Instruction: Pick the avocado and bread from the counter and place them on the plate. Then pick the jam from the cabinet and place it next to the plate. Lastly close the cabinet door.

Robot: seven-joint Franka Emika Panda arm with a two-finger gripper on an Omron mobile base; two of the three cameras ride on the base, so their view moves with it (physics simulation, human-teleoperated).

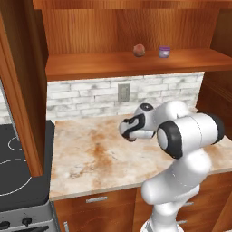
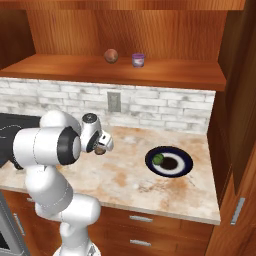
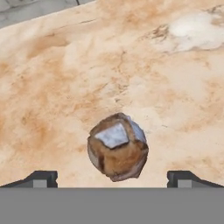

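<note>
My jaws, released wide: gripper poised above the bread, which lies centred just ahead between my fingertips.

Light was even and bright, without glare. Shadows were soft, darkest under the shelf. Rendering slightly coarse; counter texture blurred close up.

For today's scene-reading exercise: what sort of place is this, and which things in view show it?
A rendered kitchen, most likely: a black stovetop, a beige stone counter with rust-orange blotches and a reddish-brown wooden wall cabinet.
</note>
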